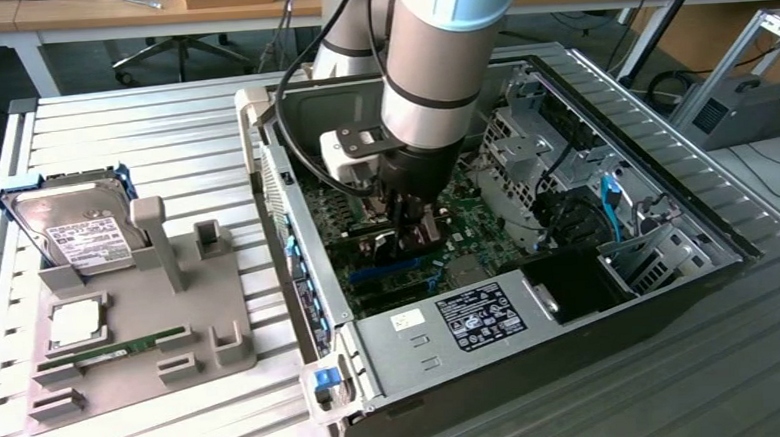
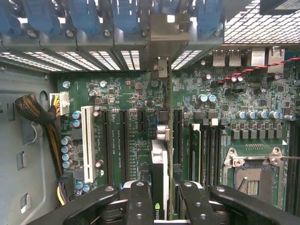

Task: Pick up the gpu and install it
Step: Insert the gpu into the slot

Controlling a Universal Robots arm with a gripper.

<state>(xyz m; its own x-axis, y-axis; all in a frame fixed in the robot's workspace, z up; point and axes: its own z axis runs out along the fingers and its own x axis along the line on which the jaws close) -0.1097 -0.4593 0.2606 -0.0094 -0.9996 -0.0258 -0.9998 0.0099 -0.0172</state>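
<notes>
- Gripper [image 2: 159,190] is clamped on the gpu [image 2: 159,157], from what I see.
- I see the gpu edge-on over the motherboard [image 2: 126,93], inside the open computer case [image 1: 271,175].

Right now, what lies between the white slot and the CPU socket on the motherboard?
In the wrist view: black expansion slots, then the gpu edge-on in the gripper, then the memory slots.
</notes>
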